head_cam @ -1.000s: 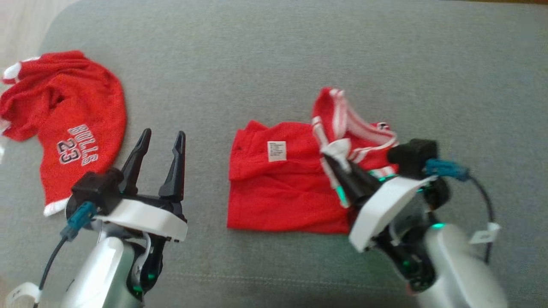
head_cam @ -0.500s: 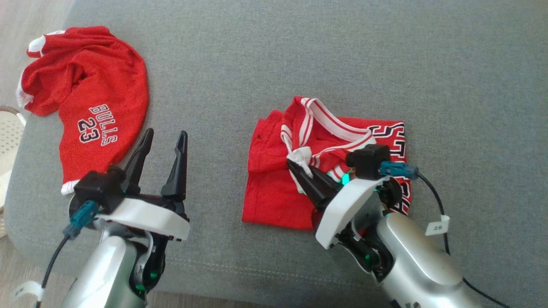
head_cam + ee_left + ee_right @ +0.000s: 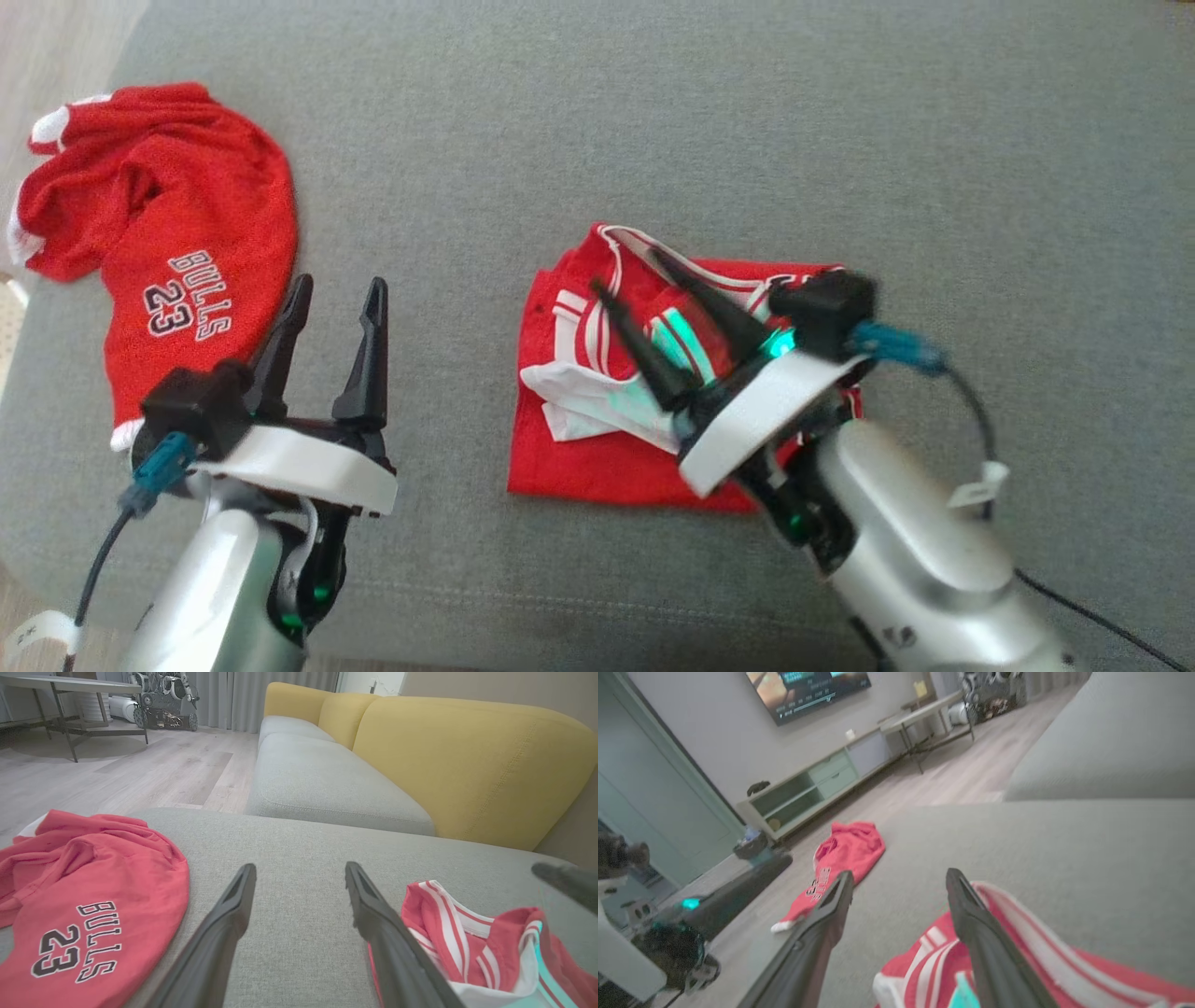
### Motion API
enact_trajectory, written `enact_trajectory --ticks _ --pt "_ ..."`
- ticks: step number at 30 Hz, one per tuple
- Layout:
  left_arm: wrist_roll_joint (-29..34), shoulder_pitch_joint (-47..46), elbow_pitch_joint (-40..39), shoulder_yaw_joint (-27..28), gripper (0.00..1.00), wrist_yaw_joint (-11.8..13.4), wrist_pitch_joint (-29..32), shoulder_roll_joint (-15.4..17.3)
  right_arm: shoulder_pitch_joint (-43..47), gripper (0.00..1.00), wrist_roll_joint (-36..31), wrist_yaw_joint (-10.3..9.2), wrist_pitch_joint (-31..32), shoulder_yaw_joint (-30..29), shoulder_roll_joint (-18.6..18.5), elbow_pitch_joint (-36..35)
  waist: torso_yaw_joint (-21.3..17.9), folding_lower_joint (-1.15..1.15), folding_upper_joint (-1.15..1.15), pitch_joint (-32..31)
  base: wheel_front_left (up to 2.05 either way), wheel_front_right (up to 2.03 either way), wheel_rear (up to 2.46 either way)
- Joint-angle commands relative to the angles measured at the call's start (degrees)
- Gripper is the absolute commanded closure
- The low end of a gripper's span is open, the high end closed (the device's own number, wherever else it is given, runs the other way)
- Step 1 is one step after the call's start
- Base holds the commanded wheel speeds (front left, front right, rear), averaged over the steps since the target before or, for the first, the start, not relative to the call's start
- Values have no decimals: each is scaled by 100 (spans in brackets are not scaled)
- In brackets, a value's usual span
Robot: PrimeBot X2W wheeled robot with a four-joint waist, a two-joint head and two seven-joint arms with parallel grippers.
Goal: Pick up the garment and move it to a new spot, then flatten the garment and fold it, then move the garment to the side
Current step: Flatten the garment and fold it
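Note:
The garment [image 3: 579, 462], a red jersey with white-striped trim, lies folded into a rough square at the middle of the grey sofa cushion [image 3: 747, 140]. Its white-edged strap is draped loose across the top. My right gripper [image 3: 627, 271] hovers just over it, open, with nothing between its fingers. In the right wrist view the gripper [image 3: 899, 874] spreads above the jersey [image 3: 924, 961]. My left gripper [image 3: 340, 282] stands open to the left of the garment, over bare cushion. The left wrist view has this gripper [image 3: 300, 867] with the jersey [image 3: 495, 952] at its right.
A second red piece printed BULLS 23 [image 3: 187, 243] lies crumpled at the cushion's far left corner. The cushion's edges run close along the left and bottom of the head view. A yellow backrest [image 3: 467, 765] rises behind another seat, and wooden floor lies beyond.
My right gripper has opened and let go of the white-striped strap, which now rests on the folded garment. The head camera has shifted. The left arm has kept its pose.

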Motion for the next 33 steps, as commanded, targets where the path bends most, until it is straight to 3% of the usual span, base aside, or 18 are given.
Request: enact_trajectory --ticks 1,10,16,22,33 --pt "44 -138 -170 250 0 9 -69 153 -57 0 -59 -5 -82 -28 107 -259 -38 0 0 -30 0 0 0" --pt "84 10 -299 291 0 131 -12 295 646 0 -1228 -5 7 -2046 -56 -1276 -268 0 0 -135 0 0 0" --pt "86 58 -414 316 0 183 68 401 1273 0 -1738 -5 249 -3060 -281 -1969 -359 0 0 -186 0 0 0" --pt "82 162 -462 295 0 205 150 500 2026 0 -2065 -5 363 -3635 -401 -2476 -400 0 0 -287 0 0 0" --pt "42 284 -538 281 0 250 258 607 2471 0 -2093 -5 439 -3787 -263 -2699 -443 0 0 -355 0 0 0"
